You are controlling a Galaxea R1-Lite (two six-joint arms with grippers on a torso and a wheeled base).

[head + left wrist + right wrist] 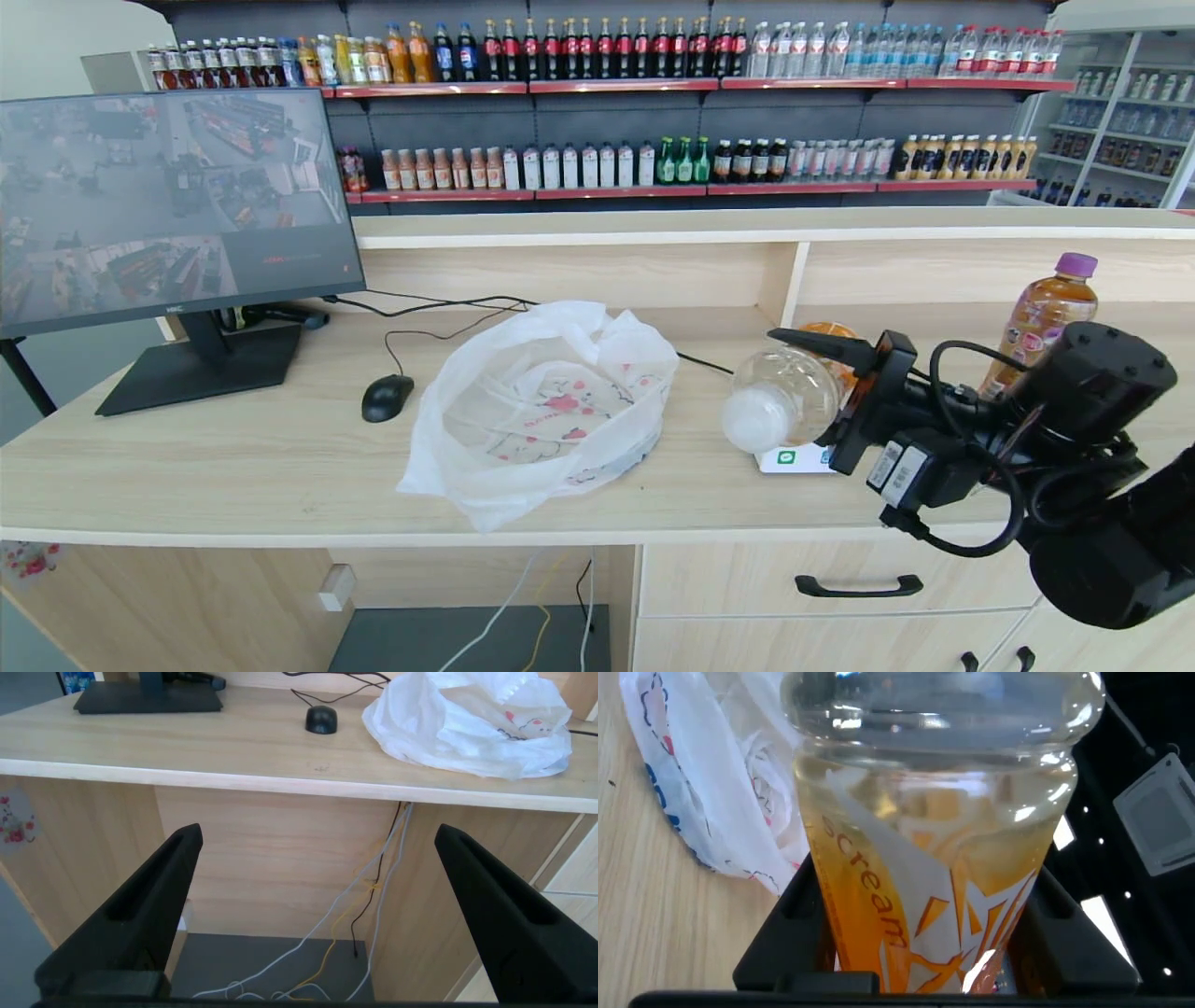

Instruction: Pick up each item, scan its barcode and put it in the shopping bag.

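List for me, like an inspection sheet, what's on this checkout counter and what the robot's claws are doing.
Surface: pale wood counter.
Job's things: bottle of orange drink held sideways above a small white device; second bottle, purple cap, upright at the right rear; bag open mid-counter, no item seen inside.
Clutter: monitor and mouse on the left.
Claws: right claw shut on the bottle; left claw open, low in front of the counter.
Cables: cable lying behind the mouse; wires hanging beneath the counter.
Surroundings: shelves of drinks behind.
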